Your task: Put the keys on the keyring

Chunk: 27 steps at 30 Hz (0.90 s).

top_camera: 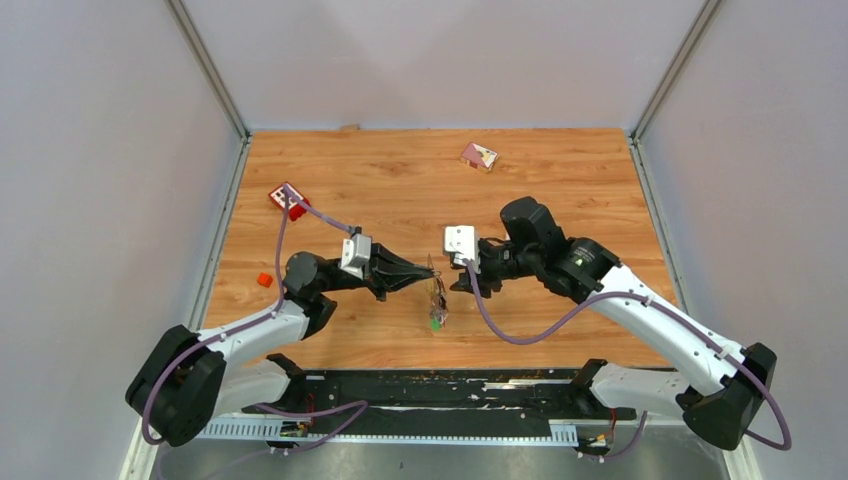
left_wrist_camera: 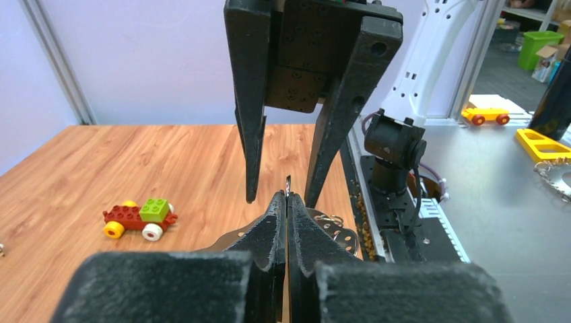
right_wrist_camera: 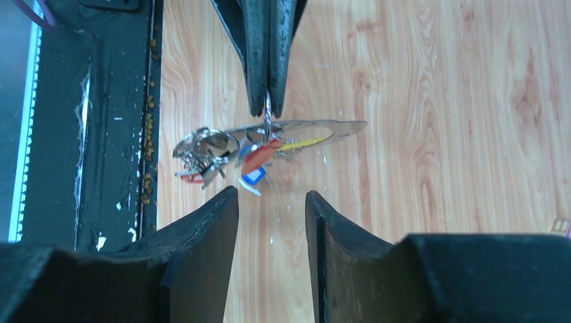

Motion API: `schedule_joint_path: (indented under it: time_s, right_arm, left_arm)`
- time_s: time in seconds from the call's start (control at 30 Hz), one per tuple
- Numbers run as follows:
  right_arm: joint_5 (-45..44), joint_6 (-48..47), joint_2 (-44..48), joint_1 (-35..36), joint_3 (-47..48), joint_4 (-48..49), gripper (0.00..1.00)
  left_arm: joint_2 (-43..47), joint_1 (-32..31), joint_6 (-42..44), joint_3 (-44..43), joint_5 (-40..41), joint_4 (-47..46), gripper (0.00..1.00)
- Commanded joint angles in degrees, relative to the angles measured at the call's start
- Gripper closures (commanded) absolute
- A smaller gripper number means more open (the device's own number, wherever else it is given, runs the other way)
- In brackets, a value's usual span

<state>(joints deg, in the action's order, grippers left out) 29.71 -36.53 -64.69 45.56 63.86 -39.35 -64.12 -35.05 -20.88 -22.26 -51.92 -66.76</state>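
A: Closest in on the left wrist view is the left gripper; its fingers are pressed together on a thin metal ring that pokes up between the tips.
B: Agreed; from the right wrist view that ring carries the keyring, seen edge-on as a silvery strip; the keys bunch just under it, with red, blue and yellow showing.
A: And the right gripper?
B: Jaws apart, gripping nothing; it faces the left one tip to tip, with the bunch between them, over the middle of the wooden table.
A: Does the bunch touch the wood?
B: Cannot tell; a toy brick car sits well apart from it.
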Motion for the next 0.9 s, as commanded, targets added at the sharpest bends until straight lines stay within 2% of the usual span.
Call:
schedule_joint_path:
  time_s: [0.0,0.17,0.87]
  right_arm:
    - [6.5,-0.1,1.1,-0.2,-3.5,9.1,0.57]
    - [7.7,-0.2,-0.1,-0.1,-5.8,12.6,0.53]
    - [9.1,3.1,-0.1,-0.1,-8.6,18.9,0.54]
  left_arm:
    - [0.0,0.3,-3.2,0.0,1.5,-7.8,1.0]
    - [0.6,0.3,-2.9,0.2,1.7,-7.9,1.0]
    - [0.1,0.2,-2.5,0.6,2.6,-8.0,1.0]
